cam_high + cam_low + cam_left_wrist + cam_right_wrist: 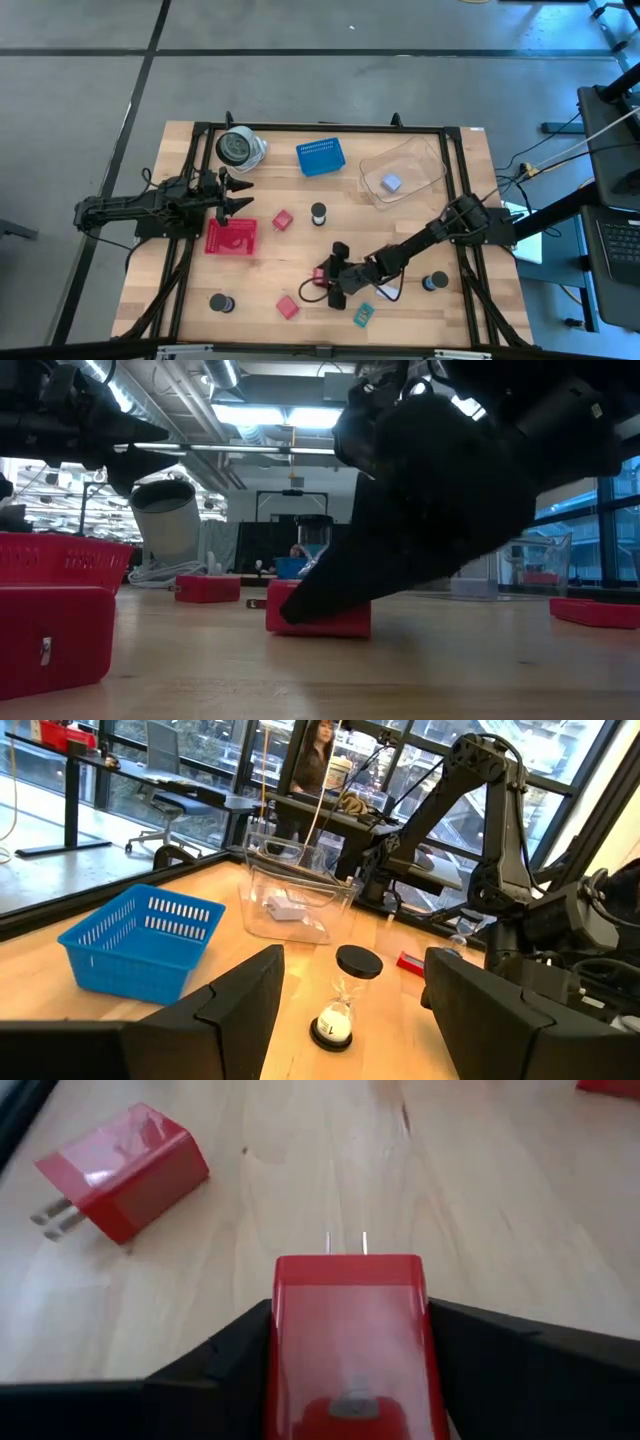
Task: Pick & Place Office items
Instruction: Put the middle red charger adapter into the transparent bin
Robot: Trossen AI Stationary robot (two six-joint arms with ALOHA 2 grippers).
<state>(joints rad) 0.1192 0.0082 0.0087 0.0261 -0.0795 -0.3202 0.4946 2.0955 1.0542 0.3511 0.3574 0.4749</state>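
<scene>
The right pincer (327, 284) lies low on the table (400, 310) near its front edge, its fingers (210, 1365) pressed against both sides of a red charger cube (350, 1340) whose two metal prongs point forward; the cube sits on the wood. A second red cube (125, 1170) lies just beside it, closer to the front edge. The left pincer (236, 195) hovers over the red tray (231, 237) toward the left edge, its fingers parted with nothing between them. A black-capped hourglass (345, 1000) stands at mid-table, a pale block (392, 182) inside the clear tub (425, 160) near the back right corner, beside the blue basket (320, 157).
</scene>
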